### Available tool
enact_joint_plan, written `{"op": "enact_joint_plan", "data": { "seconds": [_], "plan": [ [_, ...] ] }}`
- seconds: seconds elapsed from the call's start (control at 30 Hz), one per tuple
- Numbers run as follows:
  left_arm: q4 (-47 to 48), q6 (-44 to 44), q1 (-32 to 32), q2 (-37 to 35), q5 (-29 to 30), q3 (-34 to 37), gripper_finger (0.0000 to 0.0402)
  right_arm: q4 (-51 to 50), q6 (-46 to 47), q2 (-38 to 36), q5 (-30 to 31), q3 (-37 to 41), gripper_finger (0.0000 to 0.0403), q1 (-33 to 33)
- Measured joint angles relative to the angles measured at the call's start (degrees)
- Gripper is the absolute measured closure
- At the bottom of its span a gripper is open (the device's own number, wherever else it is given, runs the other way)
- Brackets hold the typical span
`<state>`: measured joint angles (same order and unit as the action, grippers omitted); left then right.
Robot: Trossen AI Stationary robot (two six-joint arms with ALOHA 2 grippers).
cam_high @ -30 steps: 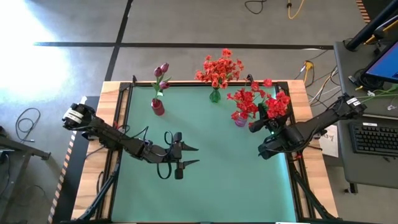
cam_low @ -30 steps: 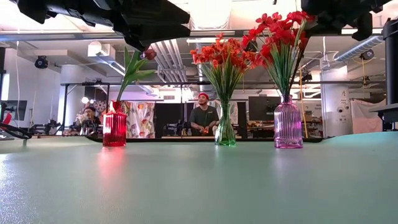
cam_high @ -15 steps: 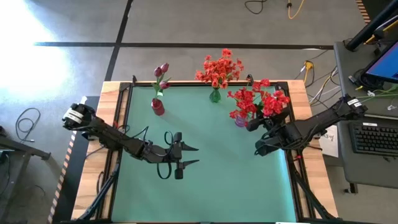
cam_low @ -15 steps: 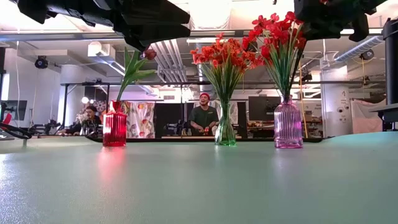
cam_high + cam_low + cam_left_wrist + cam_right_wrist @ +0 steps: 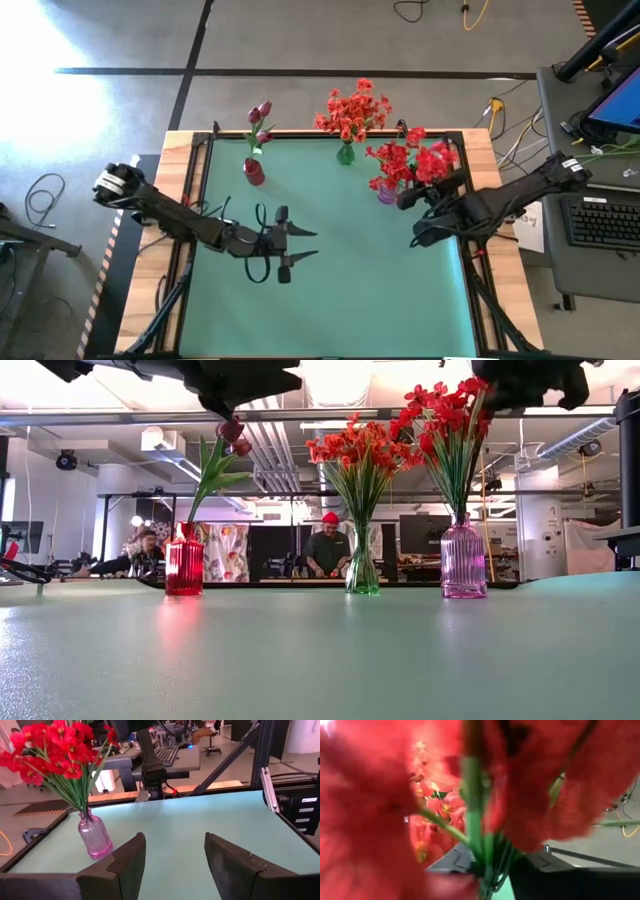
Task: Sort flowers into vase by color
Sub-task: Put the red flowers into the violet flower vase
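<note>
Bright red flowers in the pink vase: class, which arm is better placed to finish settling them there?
Probably the right. The right gripper sits beside the pink vase, with the bright red flowers filling its wrist view. The left gripper hangs open over mid-table, away from all vases.

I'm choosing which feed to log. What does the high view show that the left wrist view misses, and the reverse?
Only the high view shows the red vase with magenta buds, the green vase of orange-red sprays, and the right gripper beside the red flowers. Only the left wrist view shows the left gripper open and empty up close, plus the pink vase's ribbed glass. Both show the pink vase, its red flowers and the green table.
</note>
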<state>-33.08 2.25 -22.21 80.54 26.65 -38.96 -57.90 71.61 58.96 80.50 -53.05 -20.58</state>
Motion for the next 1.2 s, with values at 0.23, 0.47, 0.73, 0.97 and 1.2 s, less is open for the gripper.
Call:
{"op": "enact_joint_plan", "data": {
  "seconds": [0.23,0.47,0.73,0.97,1.2],
  "plan": [
    [0.1,0.5,0.4,-0.4,0.0,0.0,0.0212,0.0,-2.4,0.3,-1.6,-0.8,0.0385,0.8],
    [0.3,0.4,0.6,-0.3,0.0,0.0,0.0212,0.1,-1.5,1.9,-2.6,-0.5,0.0385,3.2],
    [0.6,0.3,0.7,-0.3,0.0,0.0,0.0212,0.2,-0.5,2.9,-2.7,-0.5,0.0385,3.4],
    [0.6,0.2,0.7,-0.3,0.0,0.0,0.0212,0.2,-0.6,4.1,-3.1,-0.4,0.0385,4.1],
    [0.6,0.2,0.7,-0.3,0.0,0.1,0.0212,0.2,0.3,5.8,-3.0,-0.4,0.0385,4.1]
  ]
}}
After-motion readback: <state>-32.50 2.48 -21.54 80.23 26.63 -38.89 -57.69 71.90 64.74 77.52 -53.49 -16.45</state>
